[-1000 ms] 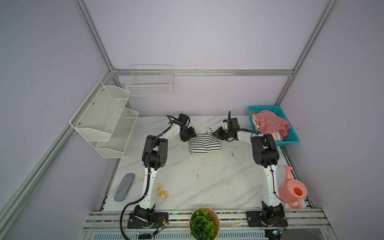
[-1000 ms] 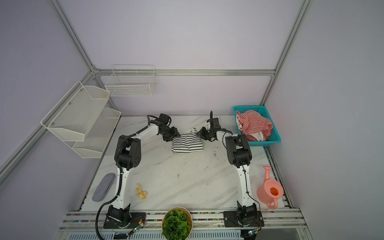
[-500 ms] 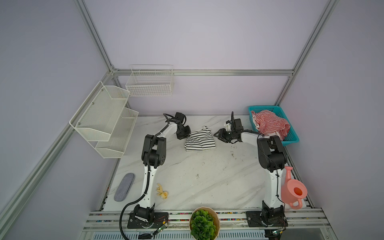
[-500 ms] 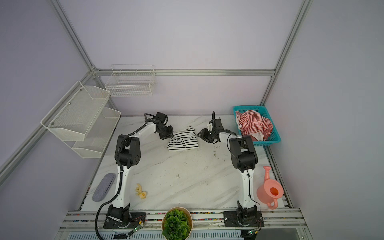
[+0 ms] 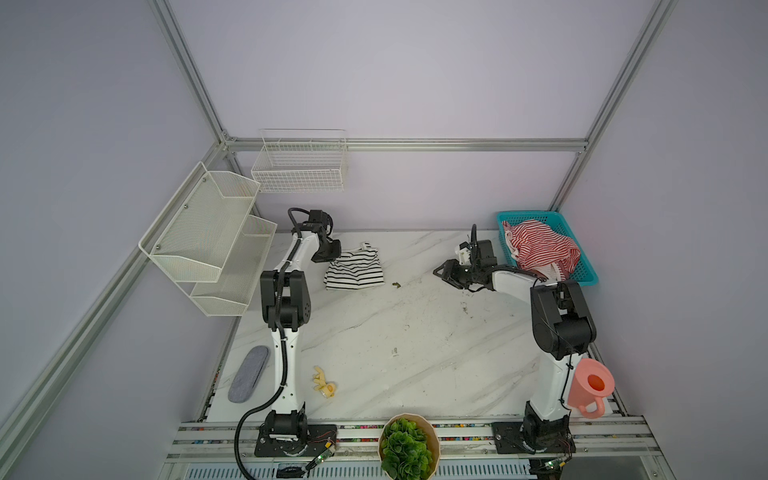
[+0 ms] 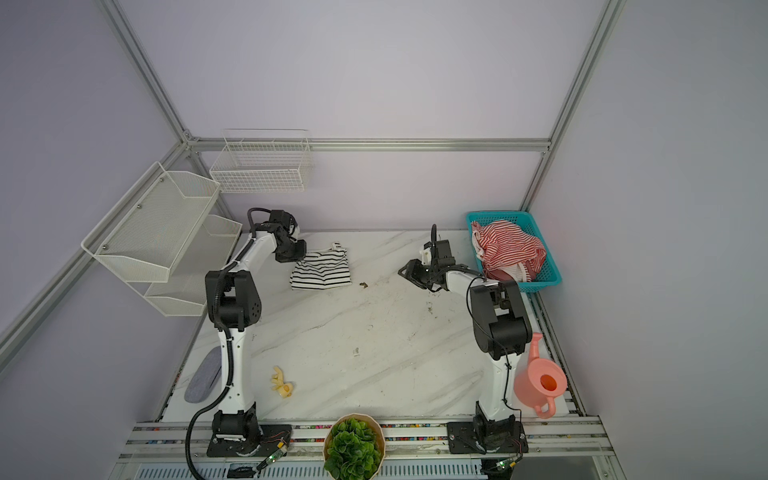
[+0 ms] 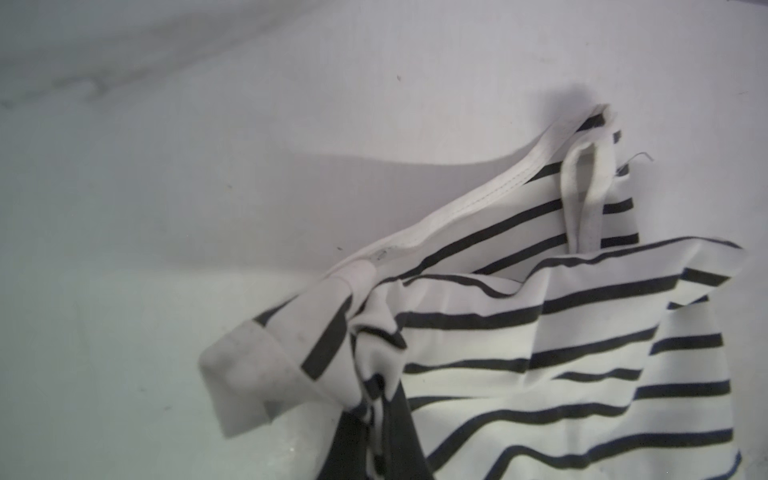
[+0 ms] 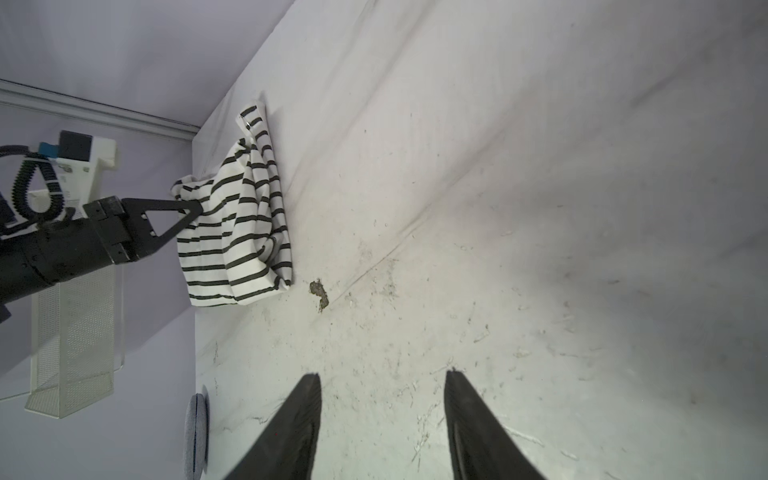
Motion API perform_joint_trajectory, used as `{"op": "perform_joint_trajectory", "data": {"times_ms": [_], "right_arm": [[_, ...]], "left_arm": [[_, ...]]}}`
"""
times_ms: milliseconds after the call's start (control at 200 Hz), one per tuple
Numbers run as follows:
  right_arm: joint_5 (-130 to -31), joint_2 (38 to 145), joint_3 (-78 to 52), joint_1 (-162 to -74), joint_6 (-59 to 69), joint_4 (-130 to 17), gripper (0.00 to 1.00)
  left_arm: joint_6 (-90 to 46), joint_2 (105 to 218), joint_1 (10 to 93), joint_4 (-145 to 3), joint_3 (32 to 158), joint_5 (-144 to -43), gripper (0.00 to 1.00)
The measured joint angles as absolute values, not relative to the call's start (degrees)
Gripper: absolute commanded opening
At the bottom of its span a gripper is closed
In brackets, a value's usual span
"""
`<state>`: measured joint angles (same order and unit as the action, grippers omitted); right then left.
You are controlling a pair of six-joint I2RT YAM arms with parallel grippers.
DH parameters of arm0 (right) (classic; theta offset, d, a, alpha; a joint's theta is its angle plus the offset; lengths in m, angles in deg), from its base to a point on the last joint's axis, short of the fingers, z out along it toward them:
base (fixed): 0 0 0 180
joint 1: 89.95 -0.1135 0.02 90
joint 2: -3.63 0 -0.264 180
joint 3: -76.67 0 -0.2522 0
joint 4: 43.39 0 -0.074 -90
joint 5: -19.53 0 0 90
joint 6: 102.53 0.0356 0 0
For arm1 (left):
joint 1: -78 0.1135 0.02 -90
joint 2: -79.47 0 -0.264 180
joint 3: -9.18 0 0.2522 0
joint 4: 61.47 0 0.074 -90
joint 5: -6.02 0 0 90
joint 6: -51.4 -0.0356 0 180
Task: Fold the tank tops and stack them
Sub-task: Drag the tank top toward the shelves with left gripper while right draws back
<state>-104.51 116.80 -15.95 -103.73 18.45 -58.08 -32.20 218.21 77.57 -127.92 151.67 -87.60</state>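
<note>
Looking across the marble worktop (image 5: 415, 332), you find all the task's cloth along its far edge. The teal basket (image 5: 530, 214) sits at the far right corner. The red-and-white tank top (image 5: 540, 249) lies crumpled inside it, heaped above the rim.

The black-and-white tank top (image 5: 355, 270) lies on the worktop toward the far left, well apart from the basket. It is loosely folded into a rough rectangle, and both top views show it, with a white-edged piece pointing toward the back wall.

Your left pincer (image 8: 193, 210) is closed on the corner of that top nearest the left arm. The left wrist view shows the striped fabric bunched and drawn up there.

Your right pincer (image 8: 382, 374) stands open with nothing between its jaws. It hangs over scuffed worktop between the black-and-white top and the basket, closer to the basket.

A small brown speck (image 5: 396, 284) lies on the worktop just right of the black-and-white tank top.
</note>
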Motion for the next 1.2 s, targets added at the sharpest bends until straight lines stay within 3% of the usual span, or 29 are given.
{"op": "perform_joint_trajectory", "data": {"times_ms": [225,495,575,635,770,975,1200], "right_arm": [[-104.2,116.8,-16.0,-103.7,18.6,-58.2,0.51],[-102.7,116.6,-16.0,-103.8,19.3,-58.6,0.51],[-102.2,115.8,-16.3,-104.0,19.6,-59.3,0.51],[-101.6,115.0,-16.4,-104.1,19.7,-59.9,0.51],[-100.7,112.9,-16.9,-104.5,19.9,-60.5,0.51],[-99.9,111.5,-17.5,-105.8,20.3,-60.7,0.51],[-100.1,111.5,-18.5,-106.7,20.3,-60.6,0.51]], "left_arm": [[-41.9,222.0,80.8,-129.0,160.8,-82.9,0.0],[-49.0,227.5,85.5,-129.1,161.8,-80.0,0.0],[-50.2,228.0,86.6,-128.5,161.8,-79.4,0.07],[-50.8,228.0,87.3,-127.6,161.8,-79.1,0.3],[-50.7,228.0,88.3,-124.7,161.9,-78.0,0.55],[-46.0,225.5,87.7,-123.2,161.7,-77.9,0.64],[-41.0,211.5,82.0,-120.5,152.9,-76.8,0.65]]}}
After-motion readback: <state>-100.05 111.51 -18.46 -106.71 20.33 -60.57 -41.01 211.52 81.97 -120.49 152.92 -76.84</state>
